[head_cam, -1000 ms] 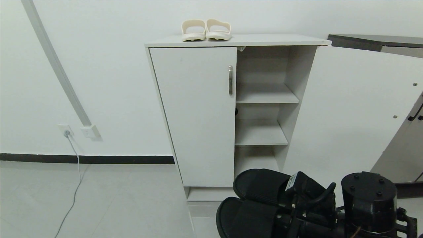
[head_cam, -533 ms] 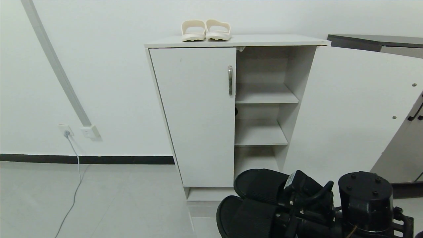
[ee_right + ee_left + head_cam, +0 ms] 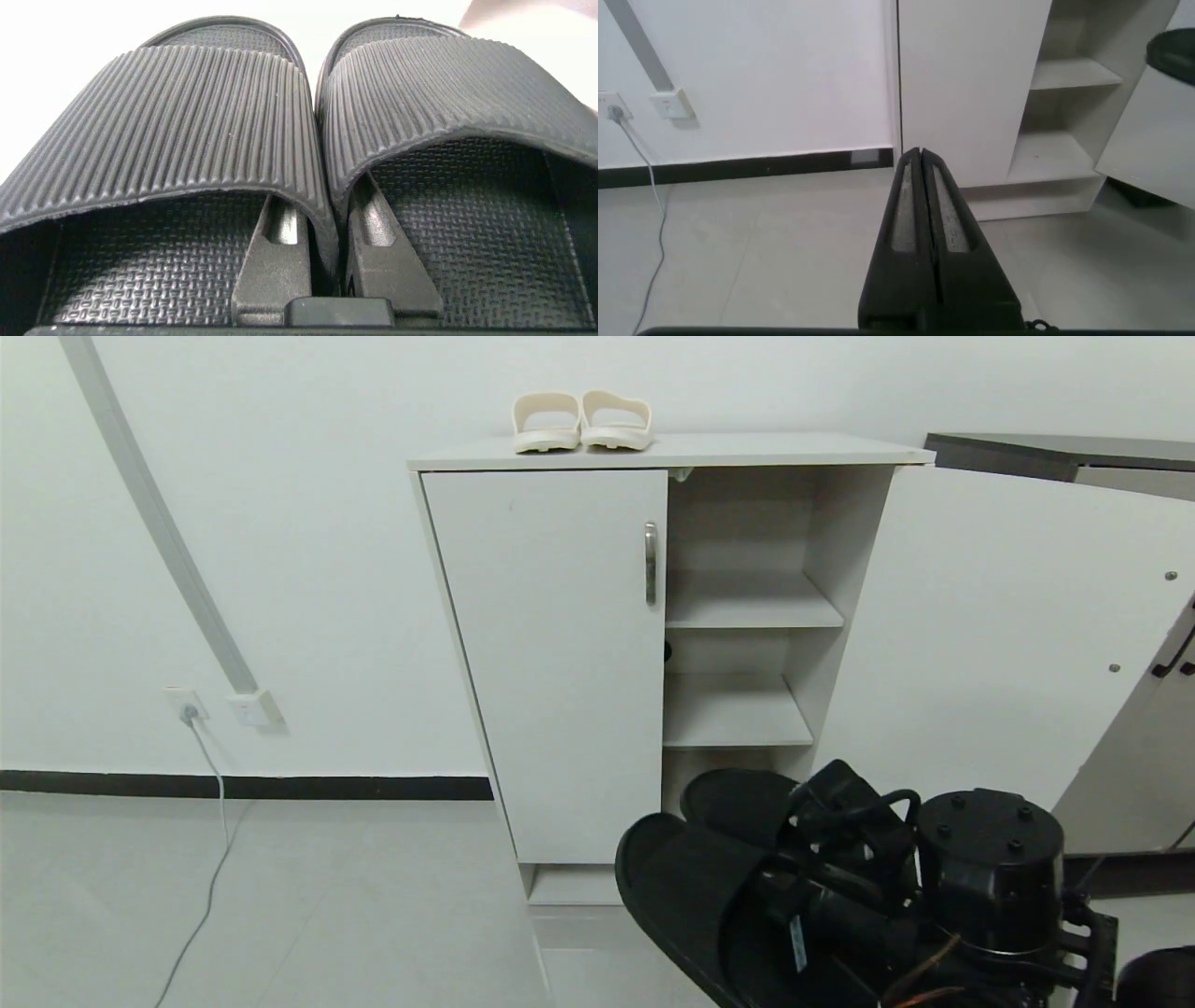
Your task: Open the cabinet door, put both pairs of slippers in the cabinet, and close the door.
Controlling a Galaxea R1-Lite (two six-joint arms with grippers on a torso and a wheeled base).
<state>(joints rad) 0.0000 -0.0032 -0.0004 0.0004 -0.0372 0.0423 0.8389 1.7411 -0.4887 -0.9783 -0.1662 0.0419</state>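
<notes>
Left gripper (image 3: 920, 215) is hovering over the grey tiled floor (image 3: 738, 261), jaws clenched on nothing. Two cream rubber slippers (image 3: 581, 422) are sitting atop the white two-door cabinet (image 3: 551, 663), its right door (image 3: 990, 635) standing open. Right gripper (image 3: 322, 201), jaws grasping two black ribbed slippers (image 3: 695, 868), is holding them before the lowest of three compartments.

right arm (image 3: 990, 859): black | joint cap (image 3: 990, 821): round, screws | cable (image 3: 887, 798): black loop | left end effector (image 3: 920, 154): black, grey pads (image 3: 904, 219)
</notes>
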